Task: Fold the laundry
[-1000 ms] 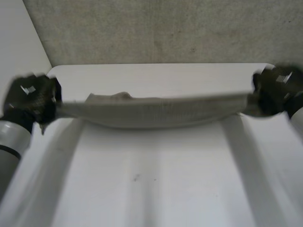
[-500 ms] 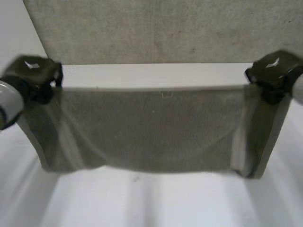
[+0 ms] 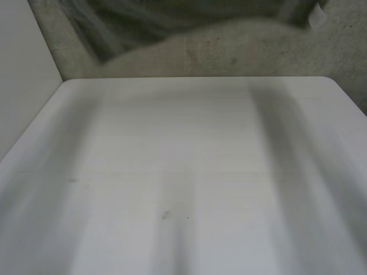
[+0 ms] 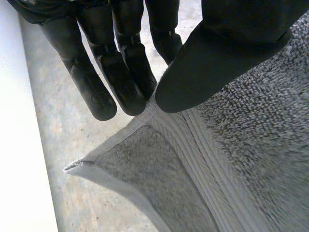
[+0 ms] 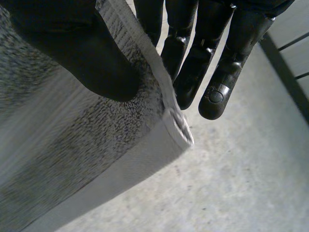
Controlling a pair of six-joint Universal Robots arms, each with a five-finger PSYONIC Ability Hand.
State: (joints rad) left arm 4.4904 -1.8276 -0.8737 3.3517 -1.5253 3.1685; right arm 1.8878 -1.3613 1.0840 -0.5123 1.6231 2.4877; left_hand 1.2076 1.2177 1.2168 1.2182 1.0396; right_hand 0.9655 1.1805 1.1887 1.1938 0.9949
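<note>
White counter (image 3: 183, 172) waits below the grey towel (image 3: 172, 20), held up high at 12 o'clock with the left hand (image 4: 217, 63) pinching one corner and the right hand (image 5: 72, 53) pinching the other, so it seems to be the spreading step and the towel next needs laying down flat.

**No legible writing**

No text, number, brand or sign could be read anywhere. A small white tag (image 3: 316, 16) stood at the edge of the grey towel (image 4: 241, 154) in the head view, too blurred to show any print.
</note>
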